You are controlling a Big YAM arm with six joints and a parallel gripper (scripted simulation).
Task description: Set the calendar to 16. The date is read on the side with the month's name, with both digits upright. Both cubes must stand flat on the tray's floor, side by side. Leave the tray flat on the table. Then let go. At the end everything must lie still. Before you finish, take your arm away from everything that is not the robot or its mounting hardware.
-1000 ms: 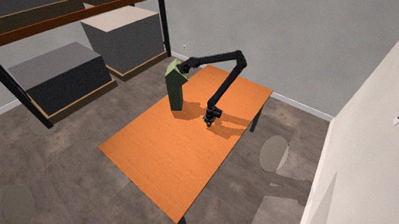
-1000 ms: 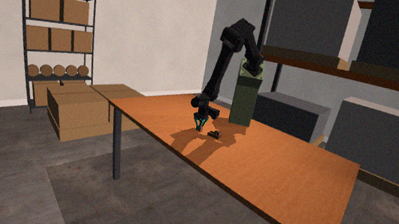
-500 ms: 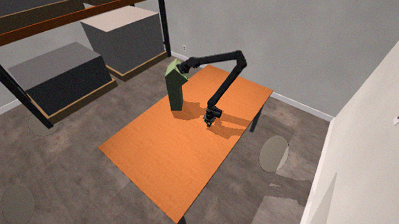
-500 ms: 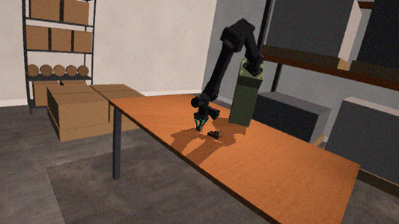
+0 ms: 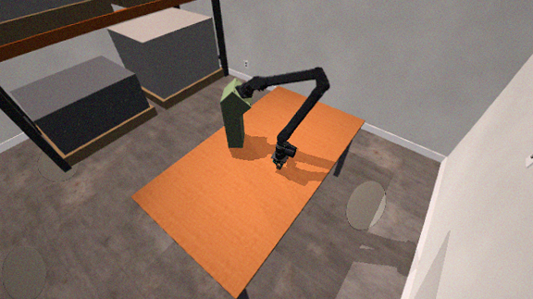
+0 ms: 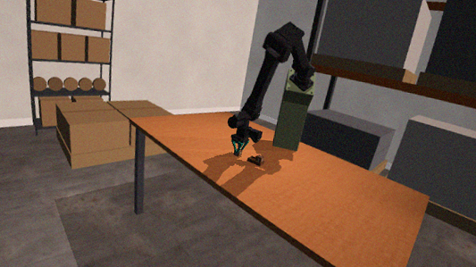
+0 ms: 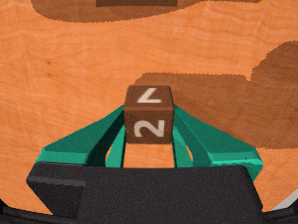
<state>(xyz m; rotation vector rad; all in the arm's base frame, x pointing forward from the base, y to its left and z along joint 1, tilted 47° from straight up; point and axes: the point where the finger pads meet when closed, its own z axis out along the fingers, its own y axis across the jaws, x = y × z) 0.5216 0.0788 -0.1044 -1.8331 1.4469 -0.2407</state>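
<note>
ok so the tool (image 5: 279, 165) (image 6: 238, 151) (image 7: 149, 111) had the 2-faced cube (image 6: 237, 153) (image 7: 149, 112) pinched, and the tray (image 6: 256, 160) (image 7: 136, 2) sat just beside it, towards the tabletop's (image 5: 214, 208) (image 6: 324, 206) (image 7: 60, 100) right short edge in the exterior view, so looked like a sideways carry

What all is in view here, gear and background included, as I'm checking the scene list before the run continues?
Brown cube with white 2 and 7-like marks: one, between the fingers
Small dark brown object: one, on the table beside the gripper; details unclear
Orange rectangular table: one, under the arm
Green pedestal: one, at the table
Dark-framed rack with orange beams: one, beyond the table, holding large grey boxes
Black metal shelf unit: one, far wall, with brown boxes and five round brown ends
Large brown cartons: floor, exact count unclear
Black arm: one
Gripper: one, teal fingers
</note>
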